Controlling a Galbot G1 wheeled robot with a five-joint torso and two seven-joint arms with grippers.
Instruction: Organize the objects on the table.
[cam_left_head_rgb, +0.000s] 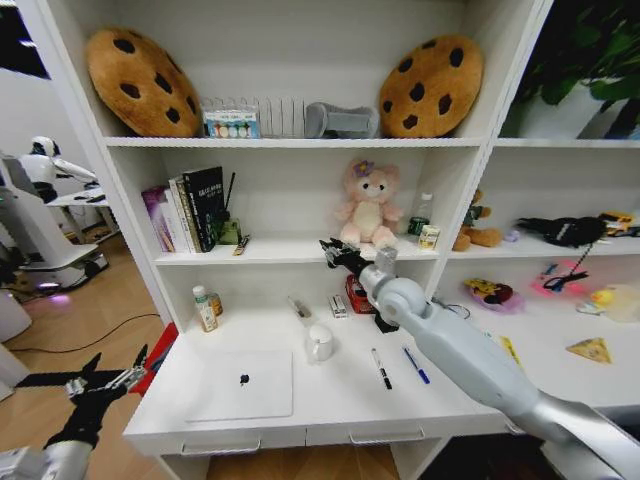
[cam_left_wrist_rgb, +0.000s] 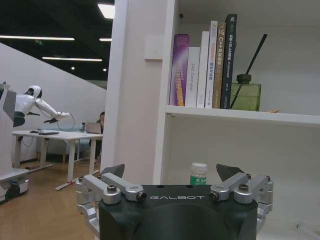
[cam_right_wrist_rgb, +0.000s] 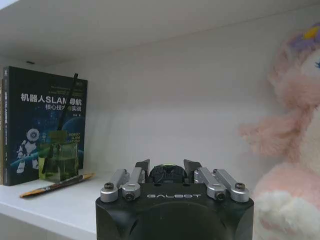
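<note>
A: Where's the right gripper (cam_left_head_rgb: 333, 252)?

B: Raised to the middle shelf (cam_left_head_rgb: 290, 250), just beside the pink plush toy (cam_left_head_rgb: 367, 207); arm reaches in from the lower right; in the right wrist view its fingers (cam_right_wrist_rgb: 141, 168) are pinched on a small dark item (cam_right_wrist_rgb: 167, 173) w/ a bit of green on top; can't tell what it is.

A: And the left gripper (cam_left_head_rgb: 100, 380)?

B: Low, off the table's (cam_left_head_rgb: 330, 400) left front corner, over the wood floor; fingers (cam_left_wrist_rgb: 112, 171) spread wide, nothing between them; left wrist view looks past them at a green-labelled bottle (cam_left_wrist_rgb: 198, 174) and, higher up, a row of books (cam_left_wrist_rgb: 204, 65) and a green diffuser (cam_left_wrist_rgb: 245, 92).

A: What's on the table?

B: Silver laptop (cam_left_head_rgb: 243, 384) lying closed near the front left; a small dark spot at its centre; white mug (cam_left_head_rgb: 320, 342) just behind its right rear corner; black pen (cam_left_head_rgb: 381, 368) and blue pen (cam_left_head_rgb: 416, 365) side by side to the right, near each other, not touching; two small bottles (cam_left_head_rgb: 206, 308) at the back left; a red box (cam_left_head_rgb: 358, 294) at the back, partly behind the right arm.

A: Middle shelf, anything else?

B: Books at the left end; a small can (cam_left_head_rgb: 429, 236) right of the plush; an orange-tipped pen (cam_right_wrist_rgb: 56, 184) lying in front of the diffuser in the right wrist view.
</note>
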